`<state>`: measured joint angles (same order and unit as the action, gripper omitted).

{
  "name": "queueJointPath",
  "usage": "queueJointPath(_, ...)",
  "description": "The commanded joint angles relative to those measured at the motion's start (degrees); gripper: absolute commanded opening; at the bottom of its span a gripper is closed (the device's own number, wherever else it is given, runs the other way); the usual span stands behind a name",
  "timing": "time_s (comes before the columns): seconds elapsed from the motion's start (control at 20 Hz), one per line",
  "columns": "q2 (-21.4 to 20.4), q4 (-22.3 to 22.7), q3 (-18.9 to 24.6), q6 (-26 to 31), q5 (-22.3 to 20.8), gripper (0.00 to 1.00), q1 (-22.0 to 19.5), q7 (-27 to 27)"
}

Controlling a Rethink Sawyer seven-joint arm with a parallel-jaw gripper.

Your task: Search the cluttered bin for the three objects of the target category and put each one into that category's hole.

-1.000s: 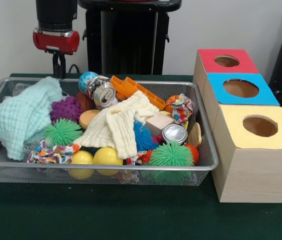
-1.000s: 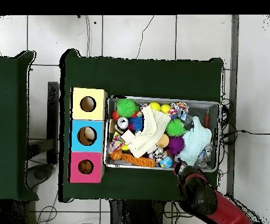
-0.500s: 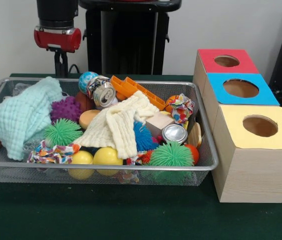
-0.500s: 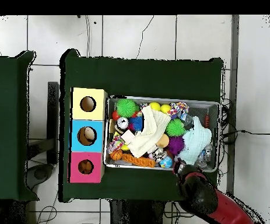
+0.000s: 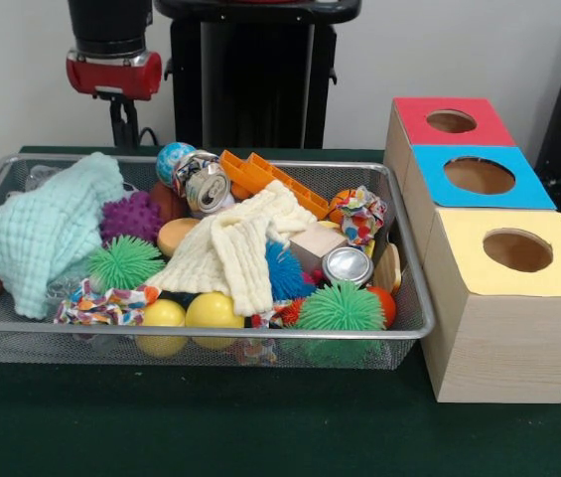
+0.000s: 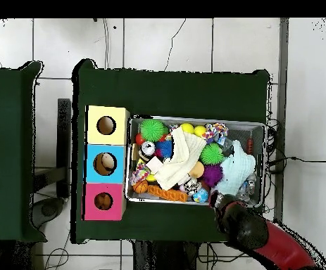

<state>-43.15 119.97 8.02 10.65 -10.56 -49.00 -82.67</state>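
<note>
A wire mesh bin (image 5: 414, 273) (image 6: 264, 126) is heaped with clutter. It holds a mint cloth (image 5: 47, 229), a cream cloth (image 5: 235, 248), a crushed can (image 5: 204, 184), a second can (image 5: 348, 265), two yellow balls (image 5: 212, 310), green spiky balls (image 5: 338, 308), a purple spiky ball (image 5: 131, 216) and a wooden block (image 5: 315, 241). Right of the bin stand three boxes with holes, topped red (image 5: 414, 124), blue (image 5: 429, 194) and yellow (image 5: 558, 273). My gripper (image 5: 121, 124) hangs above the bin's far left corner, holding nothing that I can see. The arm's head (image 6: 239, 221) hides it in the overhead view.
An orange plastic piece (image 5: 270, 179), a blue patterned ball (image 5: 171, 159), a blue spiky ball (image 5: 282, 273) and colourful rope toys (image 5: 359, 214) also lie in the bin. Green cloth (image 5: 260, 427) covers the table. A dark pedestal (image 5: 255, 79) stands behind the bin.
The arm's head has risen slightly above the bin's far left corner. Nothing in the bin has moved.
</note>
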Motion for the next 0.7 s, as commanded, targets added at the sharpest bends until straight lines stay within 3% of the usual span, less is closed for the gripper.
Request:
queueJointPath(0.05, -1.1, -14.9, 4.3, 12.7, -0.1, 0.00, 1.3, 1.2)
queueJointPath(0.35, 0.0, -14.7, 5.0, 9.7, -2.0, 0.00, 1.0, -0.7)
queueJointPath(0.7, 0.9, -16.3, 6.2, 12.9, -0.8, 0.00, 0.1, -0.1)
